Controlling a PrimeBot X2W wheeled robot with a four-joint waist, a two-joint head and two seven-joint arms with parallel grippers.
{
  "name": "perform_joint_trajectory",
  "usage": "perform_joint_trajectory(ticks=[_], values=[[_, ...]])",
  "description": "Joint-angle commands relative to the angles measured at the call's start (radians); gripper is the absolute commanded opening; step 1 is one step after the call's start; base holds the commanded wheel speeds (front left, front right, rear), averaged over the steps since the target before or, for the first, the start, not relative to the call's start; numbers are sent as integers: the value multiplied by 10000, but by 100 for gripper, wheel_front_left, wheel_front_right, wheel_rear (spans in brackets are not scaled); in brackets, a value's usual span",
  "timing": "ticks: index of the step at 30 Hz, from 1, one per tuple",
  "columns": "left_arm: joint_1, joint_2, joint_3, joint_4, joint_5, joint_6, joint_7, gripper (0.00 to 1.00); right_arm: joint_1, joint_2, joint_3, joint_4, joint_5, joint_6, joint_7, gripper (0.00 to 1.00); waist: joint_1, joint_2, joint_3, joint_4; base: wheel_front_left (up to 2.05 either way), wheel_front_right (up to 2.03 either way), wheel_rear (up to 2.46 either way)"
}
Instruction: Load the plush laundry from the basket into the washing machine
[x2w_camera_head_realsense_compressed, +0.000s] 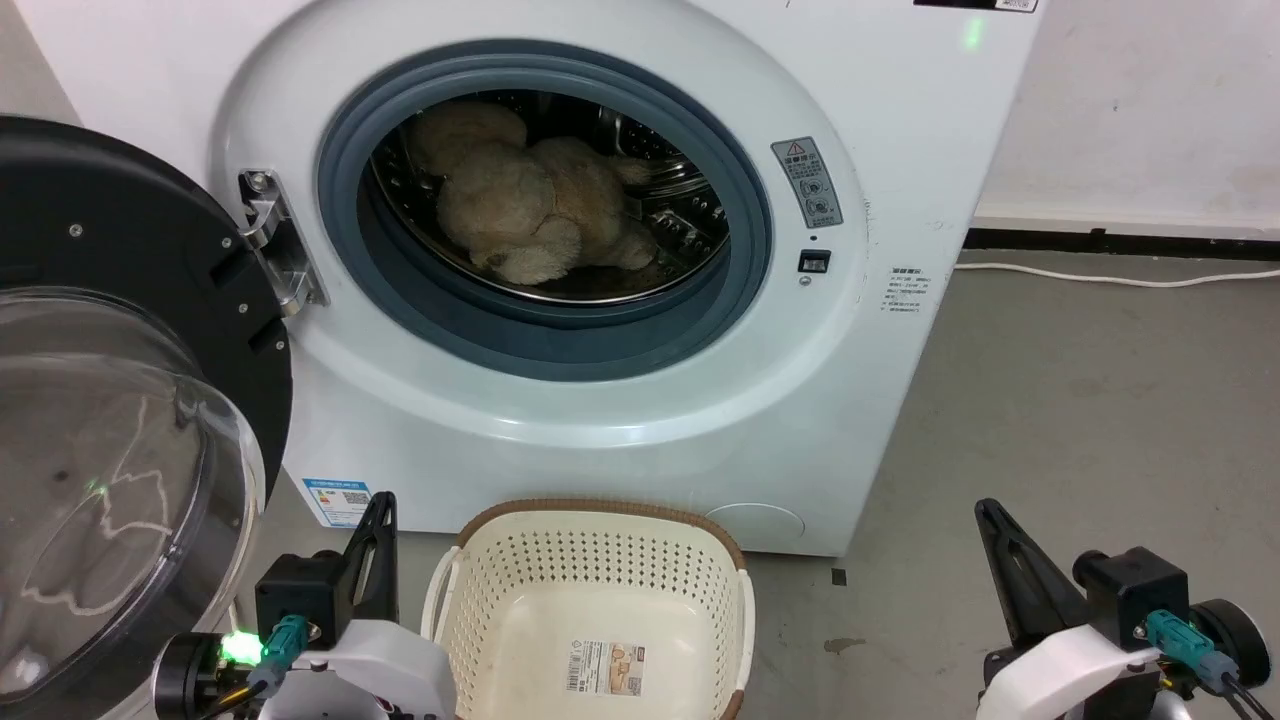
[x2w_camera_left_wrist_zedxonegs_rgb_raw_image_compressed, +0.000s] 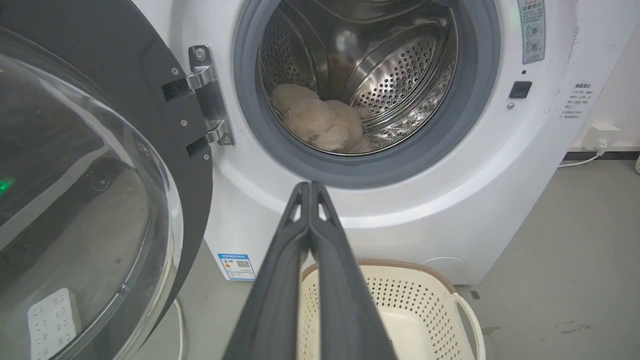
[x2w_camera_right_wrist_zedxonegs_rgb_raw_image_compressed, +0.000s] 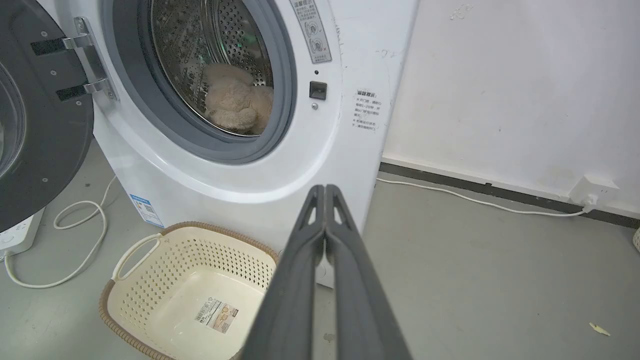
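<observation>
The beige plush laundry (x2w_camera_head_realsense_compressed: 530, 205) lies inside the steel drum of the white washing machine (x2w_camera_head_realsense_compressed: 600, 420), whose door (x2w_camera_head_realsense_compressed: 110, 400) hangs open to the left. The toy (x2w_camera_left_wrist_zedxonegs_rgb_raw_image_compressed: 322, 122) rests on the drum floor in the left wrist view and shows as a plush (x2w_camera_right_wrist_zedxonegs_rgb_raw_image_compressed: 235, 102) in the right wrist view. The cream basket (x2w_camera_head_realsense_compressed: 590, 560) stands on the floor before the washer, holding nothing but its sticker (x2w_camera_head_realsense_compressed: 605, 668). My left gripper (x2w_camera_head_realsense_compressed: 380, 505) sits shut beside the basket's left side. My right gripper (x2w_camera_head_realsense_compressed: 985, 510) is shut, off to the basket's right. Both hold nothing.
The open door's clear bubble (x2w_camera_left_wrist_zedxonegs_rgb_raw_image_compressed: 75, 200) juts toward my left arm. A white cable (x2w_camera_right_wrist_zedxonegs_rgb_raw_image_compressed: 75, 235) loops on the grey floor left of the washer, near a power strip (x2w_camera_right_wrist_zedxonegs_rgb_raw_image_compressed: 15, 232). Another cord (x2w_camera_right_wrist_zedxonegs_rgb_raw_image_compressed: 475, 200) runs along the wall to a socket (x2w_camera_right_wrist_zedxonegs_rgb_raw_image_compressed: 592, 192).
</observation>
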Motion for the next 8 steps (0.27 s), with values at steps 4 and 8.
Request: perform_joint_trajectory(ticks=[4, 8], values=[[36, -13, 16, -57, 28, 30, 5, 0, -139, 1, 1, 24, -76, 6, 3, 0, 0, 0, 0, 1, 0, 0, 0], [36, -13, 16, -57, 28, 30, 5, 0, -139, 1, 1, 24, -76, 6, 3, 0, 0, 0, 0, 1, 0, 0, 0]])
